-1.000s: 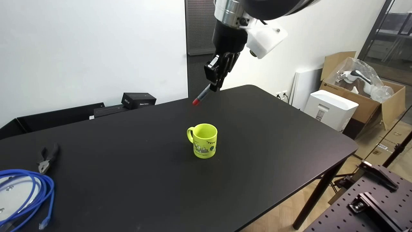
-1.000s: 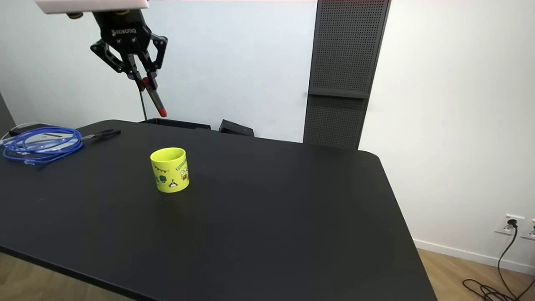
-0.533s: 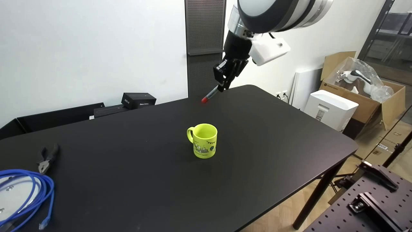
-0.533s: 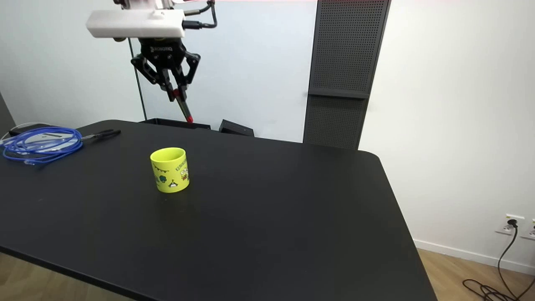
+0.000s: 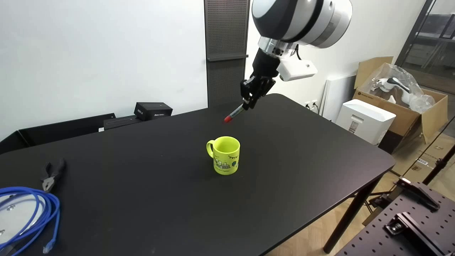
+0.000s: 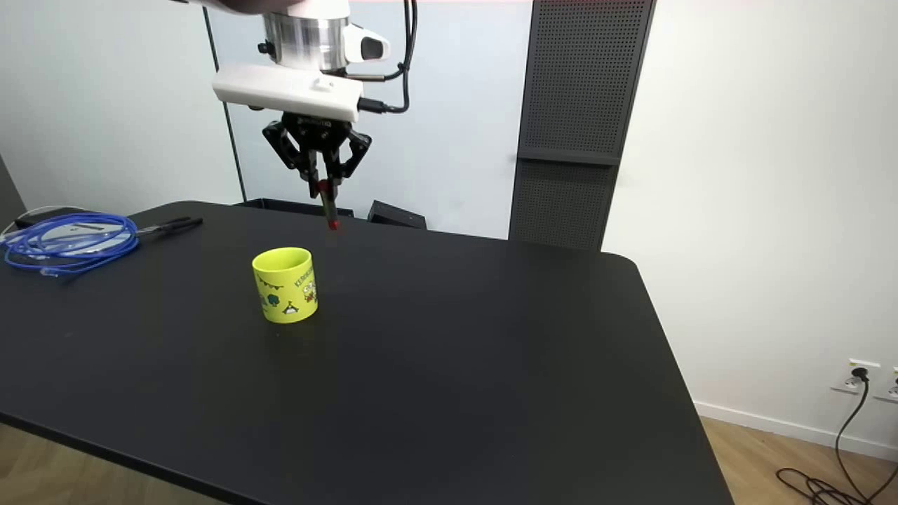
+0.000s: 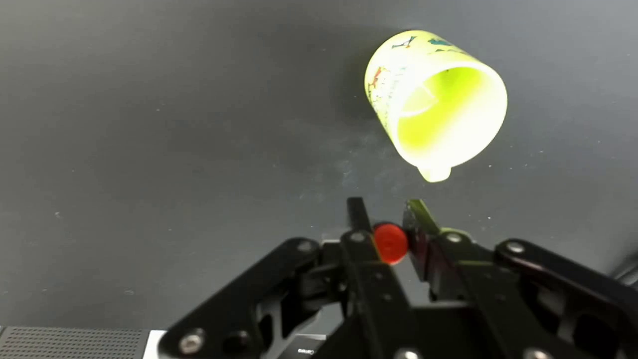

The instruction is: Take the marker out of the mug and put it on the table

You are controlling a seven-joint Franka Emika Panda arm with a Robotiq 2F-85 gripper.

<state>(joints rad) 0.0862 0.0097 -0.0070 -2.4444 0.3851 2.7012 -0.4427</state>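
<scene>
The yellow-green mug stands upright on the black table; it also shows in the other views. Its inside looks empty in the wrist view. My gripper is shut on the marker, gripping it near its upper end. The marker is tilted, its red end pointing down and clear of the table, above and beyond the mug in both exterior views. In the wrist view a round red end of the marker shows between the fingers; the rest of it is hidden there.
Pliers and a coiled blue cable on a pale plate lie at one end of the table. Black boxes stand along the table's back edge by the wall. A white box stands beyond the table's edge.
My gripper, holding the marker, has moved down and to the right in both exterior views. The marker's red end is closer to the table. The mug has not moved.
</scene>
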